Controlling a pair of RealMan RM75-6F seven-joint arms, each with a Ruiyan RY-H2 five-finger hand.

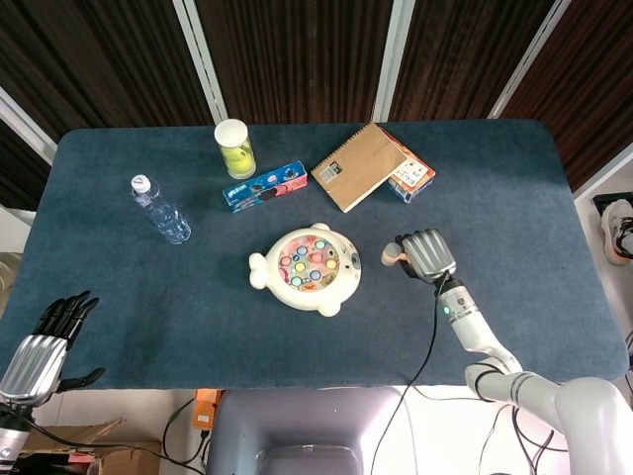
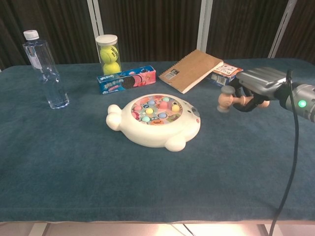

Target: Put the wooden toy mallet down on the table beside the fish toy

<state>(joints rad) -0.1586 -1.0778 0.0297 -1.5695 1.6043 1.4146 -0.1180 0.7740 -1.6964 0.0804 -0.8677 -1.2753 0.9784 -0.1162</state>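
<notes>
The white fish toy [image 1: 305, 268] [image 2: 155, 121] with coloured pegs lies mid-table. My right hand [image 1: 426, 253] [image 2: 256, 87] grips the wooden toy mallet [image 2: 227, 100] [image 1: 392, 255] by its handle, to the right of the fish toy and apart from it. The mallet's head points toward the fish and hangs a little above the cloth. My left hand [image 1: 45, 341] hovers off the table's front left corner, fingers spread, holding nothing.
A water bottle [image 1: 160, 210] stands at the left. A tennis-ball tube [image 1: 235, 148], a blue biscuit box [image 1: 265, 185], a brown notebook [image 1: 363, 165] and a small carton [image 1: 410, 177] sit behind the fish toy. A black cable [image 2: 288, 162] trails from my right wrist.
</notes>
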